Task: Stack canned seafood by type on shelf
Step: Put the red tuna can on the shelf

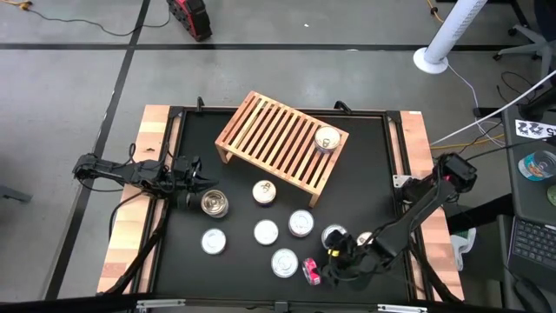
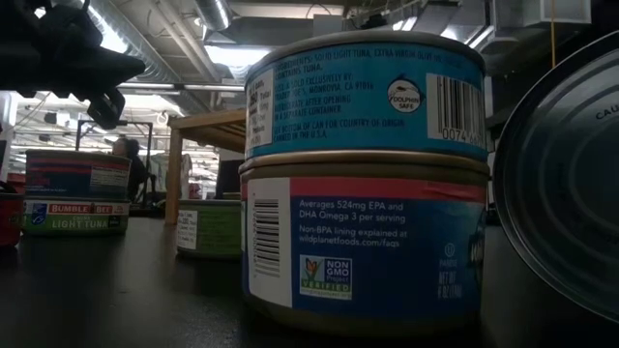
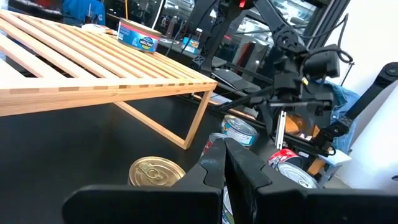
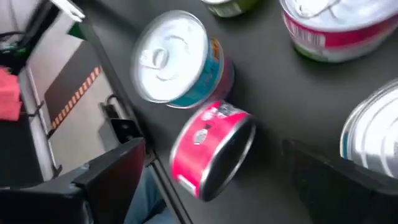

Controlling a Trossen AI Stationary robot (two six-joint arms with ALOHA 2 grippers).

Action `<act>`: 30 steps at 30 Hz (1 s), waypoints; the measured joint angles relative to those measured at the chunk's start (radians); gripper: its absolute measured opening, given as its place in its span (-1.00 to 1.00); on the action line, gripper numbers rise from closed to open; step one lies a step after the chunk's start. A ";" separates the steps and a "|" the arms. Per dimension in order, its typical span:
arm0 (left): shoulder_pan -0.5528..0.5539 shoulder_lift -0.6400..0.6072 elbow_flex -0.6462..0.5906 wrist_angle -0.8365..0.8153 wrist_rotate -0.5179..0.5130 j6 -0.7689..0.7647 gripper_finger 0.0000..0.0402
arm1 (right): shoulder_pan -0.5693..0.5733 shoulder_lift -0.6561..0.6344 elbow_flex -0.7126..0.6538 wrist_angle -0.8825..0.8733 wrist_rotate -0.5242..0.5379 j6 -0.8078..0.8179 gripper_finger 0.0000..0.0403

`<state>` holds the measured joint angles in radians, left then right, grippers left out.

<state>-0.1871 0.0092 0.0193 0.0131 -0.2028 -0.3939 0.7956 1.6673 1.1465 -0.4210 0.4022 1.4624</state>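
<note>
So far you have barely started: only one can sits on the shelf, near its right end, and nothing is stacked on the slats yet. The other cans are on the black counter in front of the shelf, among them a gold-lidded can just before the shelf's front edge, and a pink can tipped on its side by the counter's near edge. Your right gripper hangs low beside that tipped can with its jaws spread wide and nothing between them. Your left gripper waits at the counter's left with jaws pressed together, empty, next to another can. Nearly all the sorting and stacking is left.
</note>
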 joint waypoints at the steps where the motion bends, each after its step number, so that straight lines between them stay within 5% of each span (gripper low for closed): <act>1: 0.000 0.000 0.000 0.000 0.000 0.000 -0.97 | 0.000 0.008 0.000 0.000 -0.006 0.014 0.86; 10: 0.000 0.000 0.000 0.000 0.002 0.000 -0.97 | -0.020 0.055 0.000 0.026 -0.108 0.081 0.86; 30: 0.000 0.000 0.000 -0.001 0.002 0.000 -0.97 | -0.019 0.133 0.001 0.132 -0.099 0.076 0.86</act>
<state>-0.1871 0.0094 0.0193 0.0124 -0.2008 -0.3935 0.7765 1.8003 1.1480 -0.2890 0.3032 1.5382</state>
